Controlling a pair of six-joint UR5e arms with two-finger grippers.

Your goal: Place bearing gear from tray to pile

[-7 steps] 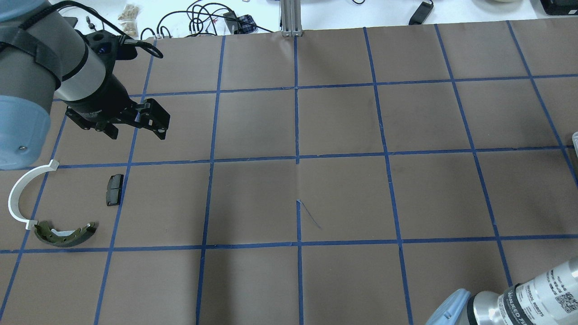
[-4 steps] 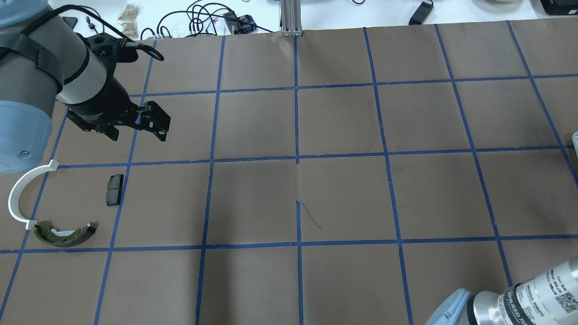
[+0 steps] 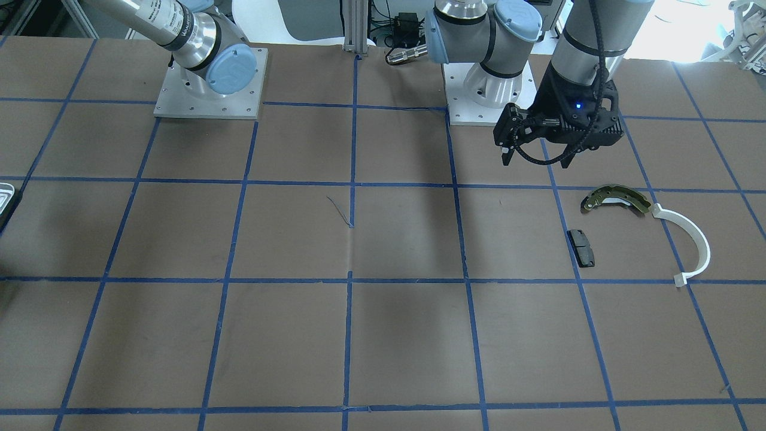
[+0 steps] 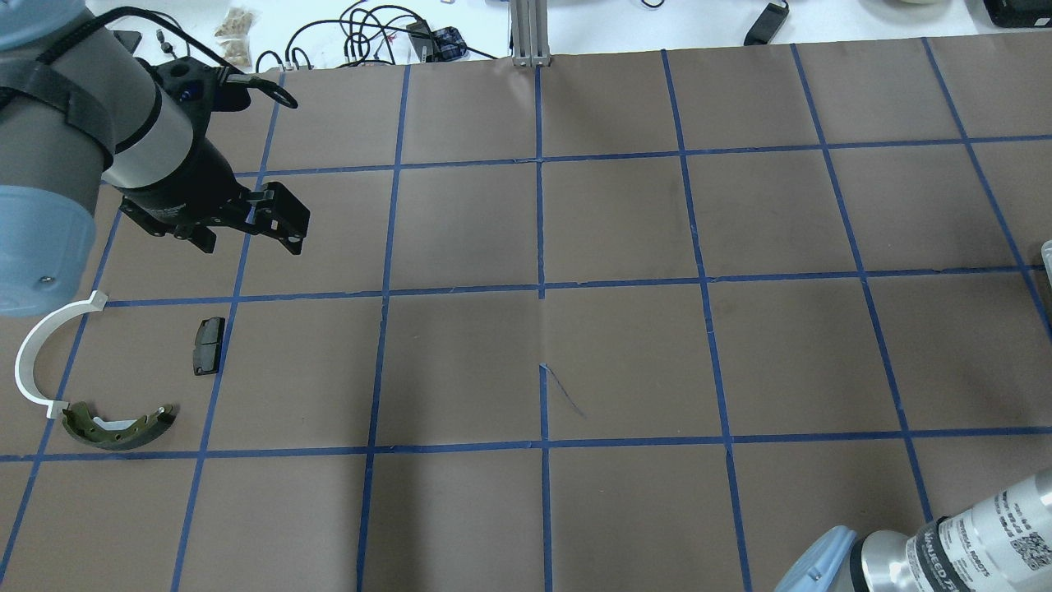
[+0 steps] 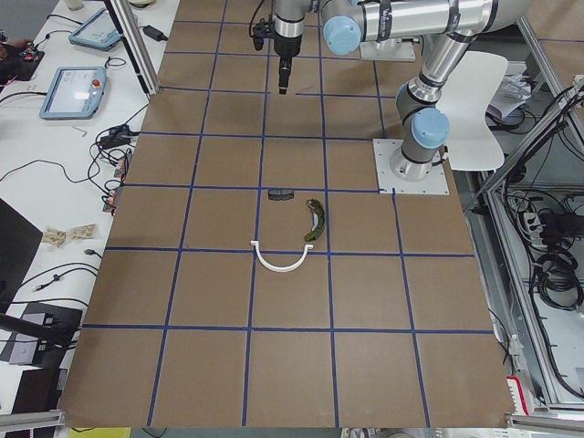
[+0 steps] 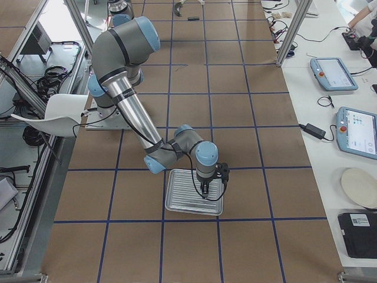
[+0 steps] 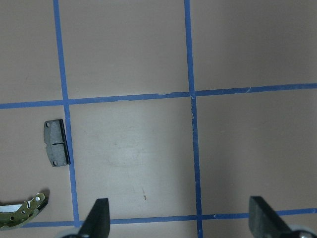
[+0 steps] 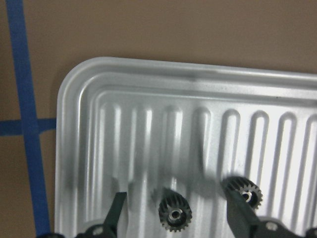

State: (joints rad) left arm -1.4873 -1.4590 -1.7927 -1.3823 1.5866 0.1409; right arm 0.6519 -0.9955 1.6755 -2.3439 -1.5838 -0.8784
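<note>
The silvery ribbed tray (image 8: pixel 148 99) fills the right wrist view and holds two small dark bearing gears. My right gripper (image 8: pixel 177 220) is open low over the tray (image 6: pixel 179 197), its fingers either side of one gear (image 8: pixel 174 216). The other gear (image 8: pixel 242 191) lies just right of it. The pile lies on the table's left side: a brass-and-grey brake shoe (image 4: pixel 119 423), a white plastic arc (image 4: pixel 37 353) and a black pad (image 4: pixel 208 345). My left gripper (image 4: pixel 246 234) is open and empty, hovering beyond the pile.
Brown table paper carries a blue tape grid (image 4: pixel 540 288). Cables and small items (image 4: pixel 370 33) lie past the far edge. The robot bases (image 3: pixel 209 84) stand at the near edge. Only the tray's edge (image 4: pixel 1047 251) shows at the overhead view's right.
My left gripper has shifted only slightly and stays open. The pile parts have not moved.
</note>
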